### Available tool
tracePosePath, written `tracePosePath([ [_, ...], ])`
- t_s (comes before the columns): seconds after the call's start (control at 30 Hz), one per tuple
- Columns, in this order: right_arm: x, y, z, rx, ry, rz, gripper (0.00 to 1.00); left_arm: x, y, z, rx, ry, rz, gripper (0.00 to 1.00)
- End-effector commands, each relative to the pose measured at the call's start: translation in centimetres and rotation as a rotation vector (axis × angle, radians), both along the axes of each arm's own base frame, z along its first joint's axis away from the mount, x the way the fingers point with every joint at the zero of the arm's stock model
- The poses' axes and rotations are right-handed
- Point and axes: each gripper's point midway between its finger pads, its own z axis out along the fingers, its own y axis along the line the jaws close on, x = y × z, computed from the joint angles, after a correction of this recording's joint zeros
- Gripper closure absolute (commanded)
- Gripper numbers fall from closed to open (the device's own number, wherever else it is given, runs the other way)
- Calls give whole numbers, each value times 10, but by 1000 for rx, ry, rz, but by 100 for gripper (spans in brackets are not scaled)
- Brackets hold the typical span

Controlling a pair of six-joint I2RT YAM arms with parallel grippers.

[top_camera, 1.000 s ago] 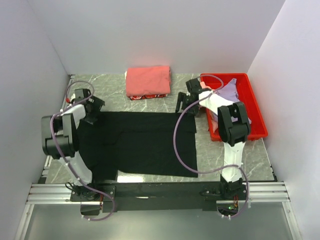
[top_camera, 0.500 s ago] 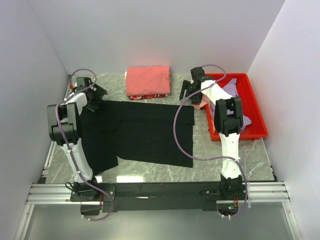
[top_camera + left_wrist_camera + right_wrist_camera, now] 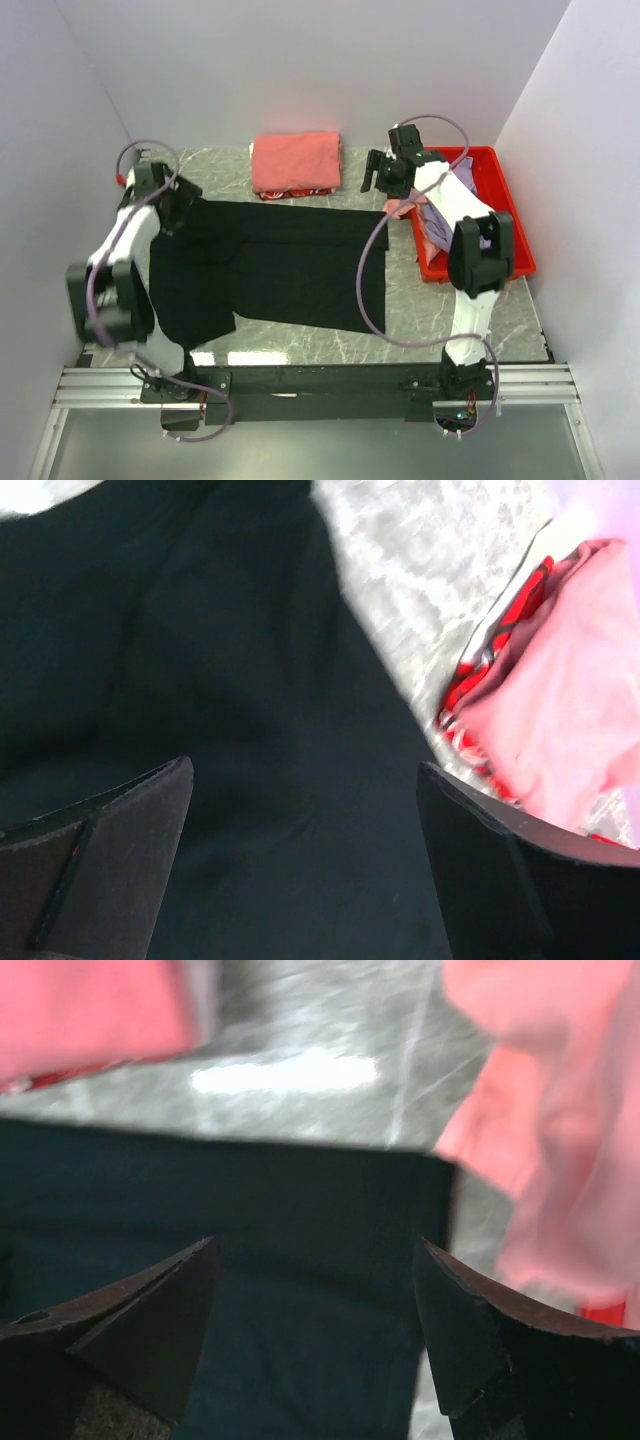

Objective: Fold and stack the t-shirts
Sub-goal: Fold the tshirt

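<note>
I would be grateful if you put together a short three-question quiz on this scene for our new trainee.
1. True or false: the black t-shirt lies spread on the table, outside the red bin.
2. Which shirt lies folded near the table's far edge? A) coral-red t-shirt B) lavender one C) black one
3. Fill in: in the wrist views, the left gripper and the right gripper each have fingers spread ____.
Key: 1 true; 2 A; 3 apart.
</note>
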Motion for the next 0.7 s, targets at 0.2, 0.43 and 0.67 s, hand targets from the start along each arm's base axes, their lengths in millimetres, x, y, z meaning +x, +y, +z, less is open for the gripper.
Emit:
tracePosePath([
  [0.2,-57,26,28,-1,-80,82,16,-186,-56,-52,25,239,121,1],
  [0.43,-79,25,27,5,-81,85,16,-263,-71,-71,-110,223,239,0],
  [0.67,-81,25,30,4,-76,87,16,-285,-54,-85,-58,328,375,1],
])
